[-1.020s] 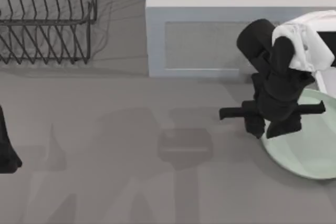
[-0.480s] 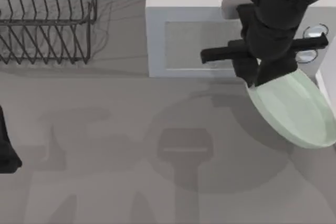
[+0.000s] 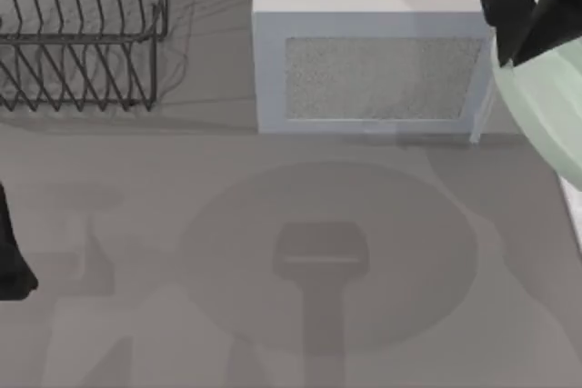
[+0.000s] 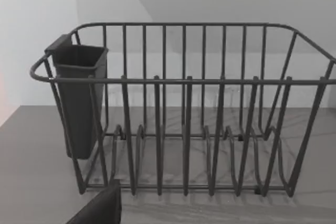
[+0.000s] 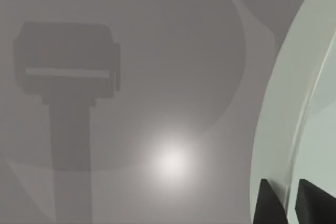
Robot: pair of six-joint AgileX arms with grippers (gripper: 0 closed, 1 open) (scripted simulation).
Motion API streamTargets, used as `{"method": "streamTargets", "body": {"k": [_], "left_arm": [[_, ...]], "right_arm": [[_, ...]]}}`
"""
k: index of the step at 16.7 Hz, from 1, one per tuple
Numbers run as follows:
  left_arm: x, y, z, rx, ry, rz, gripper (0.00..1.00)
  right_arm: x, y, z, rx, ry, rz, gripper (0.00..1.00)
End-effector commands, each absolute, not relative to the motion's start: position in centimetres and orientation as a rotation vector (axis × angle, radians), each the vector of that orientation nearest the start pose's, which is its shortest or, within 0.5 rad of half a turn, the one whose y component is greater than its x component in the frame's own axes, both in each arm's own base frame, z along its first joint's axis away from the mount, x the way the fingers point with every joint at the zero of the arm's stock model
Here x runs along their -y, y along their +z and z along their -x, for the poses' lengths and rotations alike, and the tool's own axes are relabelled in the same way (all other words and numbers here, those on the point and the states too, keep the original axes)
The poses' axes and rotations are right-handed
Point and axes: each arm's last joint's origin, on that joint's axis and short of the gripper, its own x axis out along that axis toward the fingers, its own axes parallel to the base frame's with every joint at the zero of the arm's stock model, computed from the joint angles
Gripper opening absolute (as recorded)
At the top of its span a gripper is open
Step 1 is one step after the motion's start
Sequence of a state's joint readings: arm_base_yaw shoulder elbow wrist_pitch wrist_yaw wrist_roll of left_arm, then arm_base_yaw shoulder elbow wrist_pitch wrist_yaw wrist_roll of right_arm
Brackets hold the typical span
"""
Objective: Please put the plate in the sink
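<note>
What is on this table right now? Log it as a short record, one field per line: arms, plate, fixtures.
right gripper: shut on the plate's rim, raised at the table's far right, in front of the microwave
plate: pale green, lifted off the table, tilted, partly out of the top view
left gripper: parked at the table's left edge
microwave: at the back, right of centre
dish rack: black wire, back left, holding a dark cup
sink: not identifiable

Kitchen countertop, rendered. Black wire dish rack (image 3: 82,38) with a cutlery cup (image 4: 79,98) stands at the back left, white-grey microwave (image 3: 373,61) beside it on a grey counter (image 3: 182,224), pale wall behind.
</note>
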State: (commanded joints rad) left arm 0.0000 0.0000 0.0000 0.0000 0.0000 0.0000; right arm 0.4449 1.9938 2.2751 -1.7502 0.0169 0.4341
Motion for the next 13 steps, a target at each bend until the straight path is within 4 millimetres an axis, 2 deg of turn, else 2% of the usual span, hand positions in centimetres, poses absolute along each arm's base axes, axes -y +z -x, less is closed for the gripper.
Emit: {"method": "streamTargets", "body": {"k": [3, 9, 11, 13], "left_arm": [[0.1, 16.0, -10.6, 0.000, 0.000, 0.000, 1.00], [0.1, 16.0, -10.6, 0.000, 0.000, 0.000, 1.00], [0.1, 16.0, -10.6, 0.000, 0.000, 0.000, 1.00], [0.1, 16.0, -10.6, 0.000, 0.000, 0.000, 1.00]], "right_arm": [[-15.0, 37.1, -33.2, -1.482, 0.013, -0.040, 0.00], [-14.8, 37.5, -33.1, -1.468, 0.015, -0.041, 0.00], [-13.8, 38.1, -33.7, -1.438, 0.005, -0.049, 0.00], [-12.4, 38.3, -35.1, -1.408, -0.011, -0.056, 0.00]]}}
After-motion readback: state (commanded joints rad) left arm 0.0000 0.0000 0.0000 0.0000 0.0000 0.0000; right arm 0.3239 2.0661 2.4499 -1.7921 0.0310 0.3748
